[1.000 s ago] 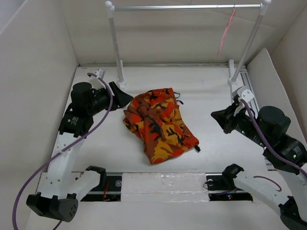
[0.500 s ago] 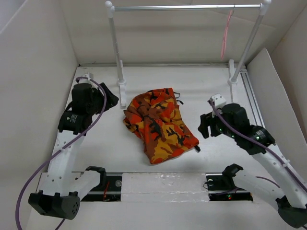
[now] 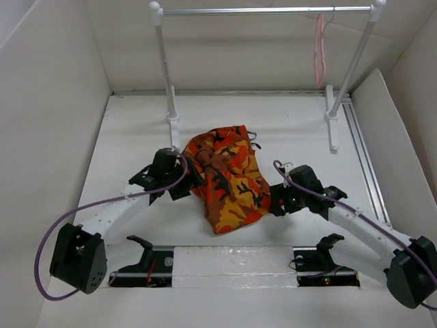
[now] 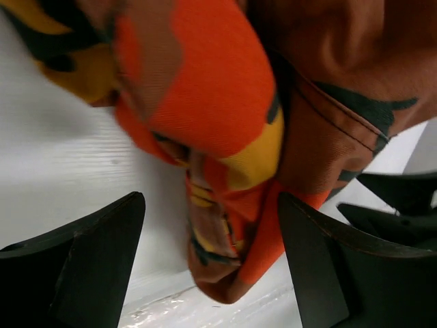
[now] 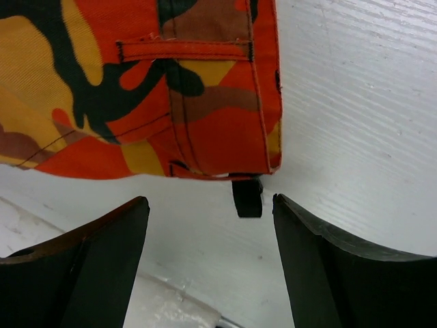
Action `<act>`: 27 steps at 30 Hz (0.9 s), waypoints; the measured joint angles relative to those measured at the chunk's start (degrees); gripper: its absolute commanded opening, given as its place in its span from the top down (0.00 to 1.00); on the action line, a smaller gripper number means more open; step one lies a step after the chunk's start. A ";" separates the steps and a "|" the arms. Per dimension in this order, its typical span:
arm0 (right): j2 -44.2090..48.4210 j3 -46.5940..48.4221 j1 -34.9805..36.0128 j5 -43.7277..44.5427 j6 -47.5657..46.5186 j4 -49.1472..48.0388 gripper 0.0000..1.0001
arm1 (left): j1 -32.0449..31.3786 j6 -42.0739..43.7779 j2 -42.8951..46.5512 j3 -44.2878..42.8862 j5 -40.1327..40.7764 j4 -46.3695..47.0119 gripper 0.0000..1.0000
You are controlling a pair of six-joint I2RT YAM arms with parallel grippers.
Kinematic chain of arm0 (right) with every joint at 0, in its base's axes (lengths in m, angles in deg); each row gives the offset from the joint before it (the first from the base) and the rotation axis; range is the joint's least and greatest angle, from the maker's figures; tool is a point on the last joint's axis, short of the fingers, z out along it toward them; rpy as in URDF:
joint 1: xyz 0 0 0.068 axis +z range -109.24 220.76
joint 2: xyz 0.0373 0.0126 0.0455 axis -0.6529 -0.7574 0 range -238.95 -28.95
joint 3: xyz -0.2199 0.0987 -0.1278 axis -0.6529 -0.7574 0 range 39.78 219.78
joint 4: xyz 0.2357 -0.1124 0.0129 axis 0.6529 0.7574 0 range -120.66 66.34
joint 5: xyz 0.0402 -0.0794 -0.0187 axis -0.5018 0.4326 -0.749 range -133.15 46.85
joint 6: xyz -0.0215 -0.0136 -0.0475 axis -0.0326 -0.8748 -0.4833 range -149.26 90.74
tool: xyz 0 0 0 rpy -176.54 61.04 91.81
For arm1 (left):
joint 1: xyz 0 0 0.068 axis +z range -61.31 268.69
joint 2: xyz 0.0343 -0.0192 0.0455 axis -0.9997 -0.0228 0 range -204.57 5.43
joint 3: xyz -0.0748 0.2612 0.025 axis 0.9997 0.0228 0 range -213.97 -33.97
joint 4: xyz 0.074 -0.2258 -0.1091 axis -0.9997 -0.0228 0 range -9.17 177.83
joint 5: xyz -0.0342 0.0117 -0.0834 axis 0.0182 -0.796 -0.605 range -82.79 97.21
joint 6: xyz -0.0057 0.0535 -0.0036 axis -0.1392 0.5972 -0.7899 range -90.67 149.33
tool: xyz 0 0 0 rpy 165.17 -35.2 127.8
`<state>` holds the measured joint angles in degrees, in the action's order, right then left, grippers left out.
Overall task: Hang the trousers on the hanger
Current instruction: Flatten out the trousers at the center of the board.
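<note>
The camouflage trousers [image 3: 229, 179] lie crumpled in the middle of the white table. The pink hanger [image 3: 319, 48] hangs from the right end of the rail at the back, far from both arms. My left gripper [image 3: 188, 179] is low at the trousers' left edge. It is open, and a bunched fold of cloth [image 4: 225, 225] lies between its fingers, against the right finger [image 4: 321, 260]. My right gripper [image 3: 274, 202] is open at the trousers' right edge. The hem [image 5: 205, 137] and a small black strap end [image 5: 247, 198] sit just ahead of its fingertips, with bare table between them.
A metal rail [image 3: 259, 10] on two white posts [image 3: 167, 68] [image 3: 351, 61] spans the back. White walls [image 3: 54, 102] close in the table on both sides and behind. A slotted track [image 3: 362, 143] runs along the right side.
Both arms swung in from the table's sides and dropped to the trousers' edges. The right gripper went from shut to open. The hanger, tilted a second ago, now hangs straight.
</note>
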<state>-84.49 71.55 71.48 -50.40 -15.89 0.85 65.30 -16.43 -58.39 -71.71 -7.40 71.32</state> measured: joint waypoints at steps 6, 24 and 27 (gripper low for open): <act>-6.03 -4.66 -3.82 -1.77 -0.15 -10.62 0.21 | -3.15 -3.72 -4.09 3.10 0.26 8.33 0.34; 6.12 27.98 -2.47 -1.51 -8.55 2.86 1.00 | 7.48 7.96 -7.98 -30.99 13.42 -10.03 1.00; 7.93 40.09 -2.51 0.94 -9.77 10.21 1.00 | 6.84 11.34 -7.78 -47.50 17.07 -16.26 0.62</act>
<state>-76.56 111.63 68.97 -49.46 -25.66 11.06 72.14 -5.08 -66.17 -119.20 9.67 55.06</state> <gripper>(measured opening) 0.057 0.068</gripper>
